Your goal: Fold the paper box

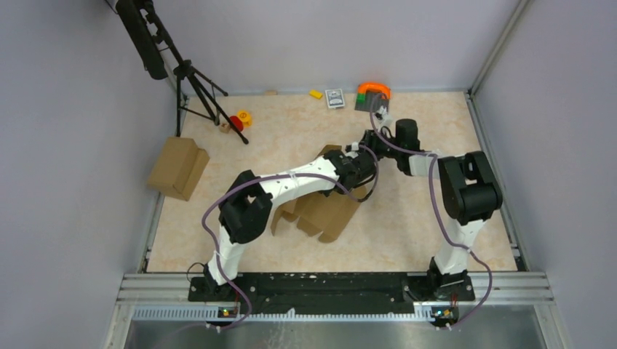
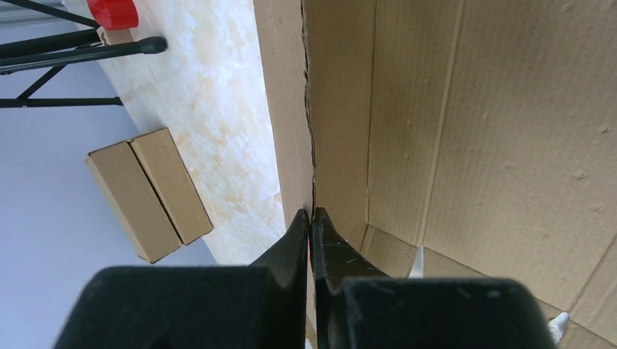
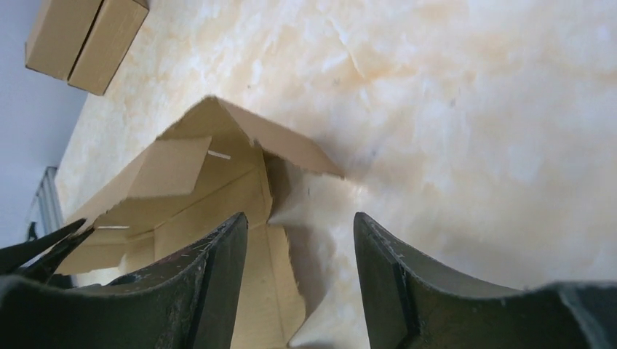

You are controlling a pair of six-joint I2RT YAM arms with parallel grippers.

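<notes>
**Paper box pinched on the left, right side free**

Your left fingers [image 2: 291,243] are pressed together on the thin edge of a raised wall of the paper box [image 1: 324,211]. The box lies partly unfolded mid-surface [image 1: 407,225], under your left arm. Your right fingers [image 3: 218,269] are spread just above a flap, gripping nothing.

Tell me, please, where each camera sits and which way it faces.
Top external: above and behind the robot, looking down on the table; left arm and right arm show.
Left wrist: close against the paper box; the left gripper pinches its wall.
Right wrist: low, facing the box's raised flaps; the right gripper is open.
Shared: both wrist views catch the brown carton.
</notes>
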